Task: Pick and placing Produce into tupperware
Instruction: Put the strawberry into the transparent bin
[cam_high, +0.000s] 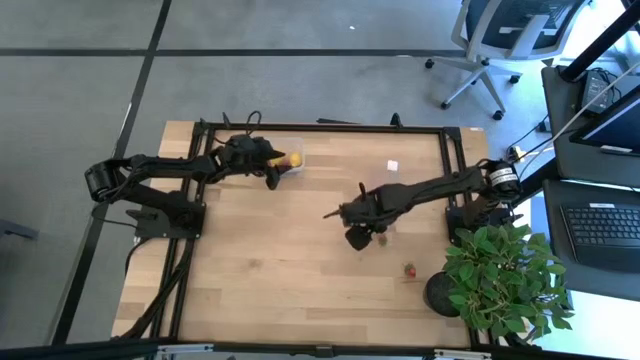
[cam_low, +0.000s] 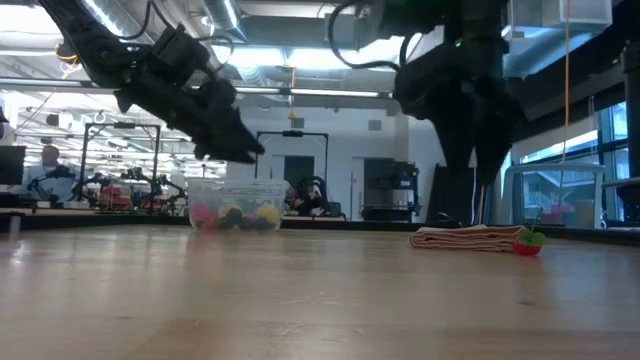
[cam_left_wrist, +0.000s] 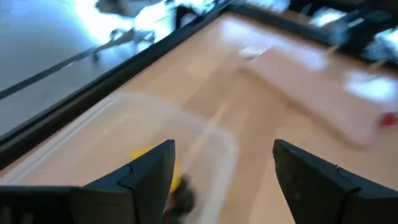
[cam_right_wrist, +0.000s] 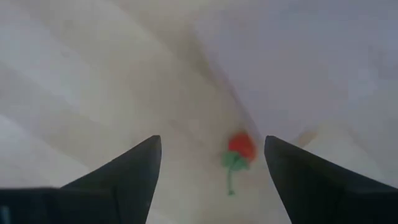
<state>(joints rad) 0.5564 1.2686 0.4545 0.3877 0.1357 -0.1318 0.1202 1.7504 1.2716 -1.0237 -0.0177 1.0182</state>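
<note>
The clear tupperware (cam_high: 287, 158) stands near the table's far edge. It holds red, yellow and dark fruit pieces (cam_low: 238, 216). My left gripper (cam_high: 270, 174) is open and empty, slanting down just above the tub's near side (cam_left_wrist: 186, 134); it also shows in the low view (cam_low: 238, 150). My right gripper (cam_high: 361, 234) is open and empty above the table's middle right. A small red piece with a green stem (cam_right_wrist: 240, 149) lies on the table below and between its fingers, untouched; it also shows in the high view (cam_high: 381, 238). It lies nearer the near edge.
A leafy potted plant (cam_high: 495, 275) stands at the near right corner. A folded tan cloth (cam_low: 468, 237) lies right of centre, also in the left wrist view (cam_left_wrist: 311, 93). A small white scrap (cam_high: 393, 165) lies toward the far edge. A black frame (cam_high: 320, 127) borders the table.
</note>
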